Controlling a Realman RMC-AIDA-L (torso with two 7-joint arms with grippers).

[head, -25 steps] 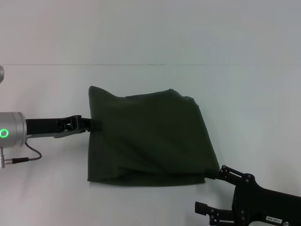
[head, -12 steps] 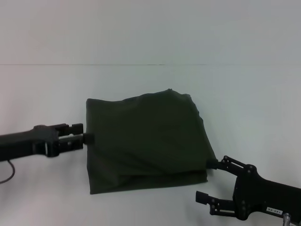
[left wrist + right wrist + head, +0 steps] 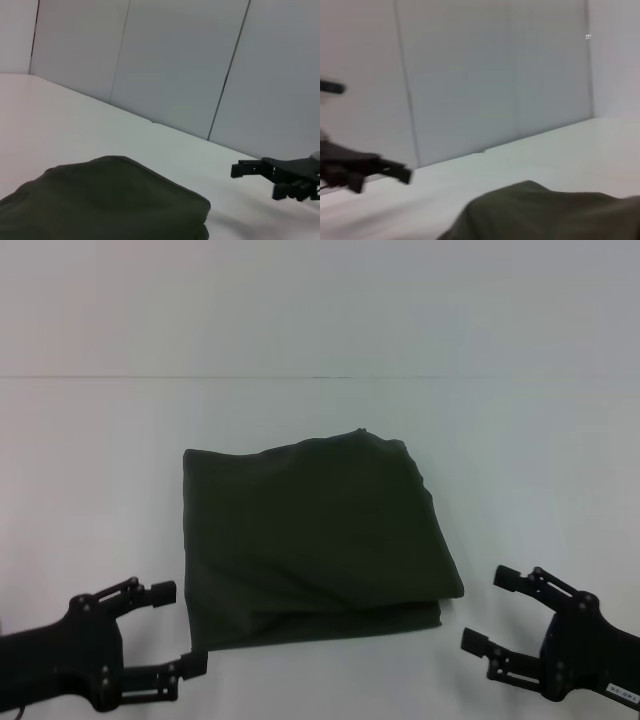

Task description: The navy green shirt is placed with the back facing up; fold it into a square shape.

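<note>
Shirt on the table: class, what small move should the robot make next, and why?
Probably draw both arms clear. The navy green shirt already lies folded roughly square, and the left gripper and right gripper sit open beside its near corners, holding nothing.

Folded navy green shirt (image 3: pixel 310 540) lies between left hand (image 3: pixel 172 628) and right hand (image 3: pixel 492 611).

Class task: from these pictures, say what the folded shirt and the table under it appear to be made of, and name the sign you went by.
Navy green shirt: soft matte woven or knit cloth, probably cotton; it shows no shine, and has rounded folds and limp layered edges. Table: smooth, white, hard-looking surface, perhaps laminate or painted board; it is flat, even and faintly glossy.
</note>
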